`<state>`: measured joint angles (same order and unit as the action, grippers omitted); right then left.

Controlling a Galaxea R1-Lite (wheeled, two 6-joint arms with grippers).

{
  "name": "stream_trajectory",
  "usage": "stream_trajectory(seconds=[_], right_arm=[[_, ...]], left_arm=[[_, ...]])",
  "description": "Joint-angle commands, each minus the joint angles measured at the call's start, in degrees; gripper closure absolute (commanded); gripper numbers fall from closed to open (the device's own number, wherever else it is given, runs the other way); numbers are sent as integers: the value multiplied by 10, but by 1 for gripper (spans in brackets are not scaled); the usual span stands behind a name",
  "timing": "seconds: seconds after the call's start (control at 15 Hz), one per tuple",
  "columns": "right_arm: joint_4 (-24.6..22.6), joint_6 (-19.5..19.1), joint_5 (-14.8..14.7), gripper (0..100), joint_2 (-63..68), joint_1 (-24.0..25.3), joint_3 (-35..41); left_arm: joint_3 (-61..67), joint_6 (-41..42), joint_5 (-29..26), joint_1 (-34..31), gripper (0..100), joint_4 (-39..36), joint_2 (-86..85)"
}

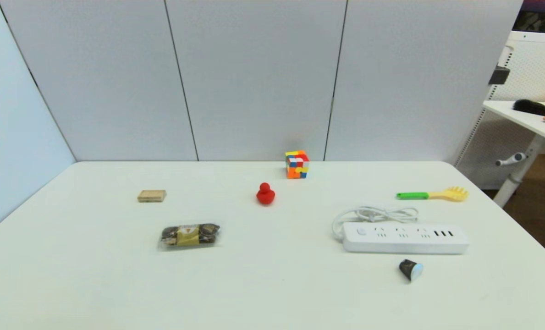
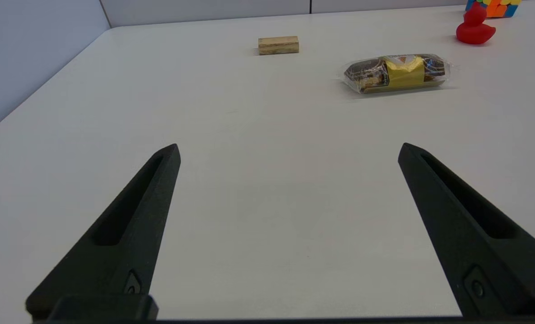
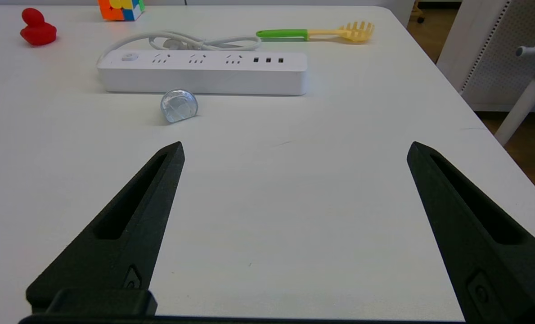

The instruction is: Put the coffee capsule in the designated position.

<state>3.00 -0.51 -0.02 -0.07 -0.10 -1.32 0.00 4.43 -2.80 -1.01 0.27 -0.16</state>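
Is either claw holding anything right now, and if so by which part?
Nothing is held. The left claw and right claw are both open over bare table. The coffee capsule lies on its side beside the power strip.

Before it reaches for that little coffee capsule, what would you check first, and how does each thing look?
1. Capsule in sight: ok. The coffee capsule lies on its side in front of the power strip.
2. Right tool open: ok, nothing held.
3. Path from right tool to capsule: ok, bare table.
4. Room around capsule: cannot tell; the strip sits close behind.
5. Left tool: ok, open, facing the chocolate pack.
6. Designated position: cannot tell, nothing marked.
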Motion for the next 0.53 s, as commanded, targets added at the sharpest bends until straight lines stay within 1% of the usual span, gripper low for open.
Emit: stream_trajectory(seconds=[0.07, 0.2, 0.27, 0.33, 0.53], right_arm=[[0, 0, 0, 0, 1, 0, 0], [0, 0, 0, 0, 1, 0, 0], [-3, -9, 4, 0, 1, 0, 3], [-3, -10, 6, 0, 1, 0, 3], [-3, -5, 0, 0, 1, 0, 2]], left_arm=[[0, 1, 1, 0, 0, 0, 2], [0, 1, 1, 0, 0, 0, 2], [0, 1, 1, 0, 0, 0, 1], [0, 1, 1, 0, 0, 0, 2], [0, 1, 1, 0, 0, 0, 2]])
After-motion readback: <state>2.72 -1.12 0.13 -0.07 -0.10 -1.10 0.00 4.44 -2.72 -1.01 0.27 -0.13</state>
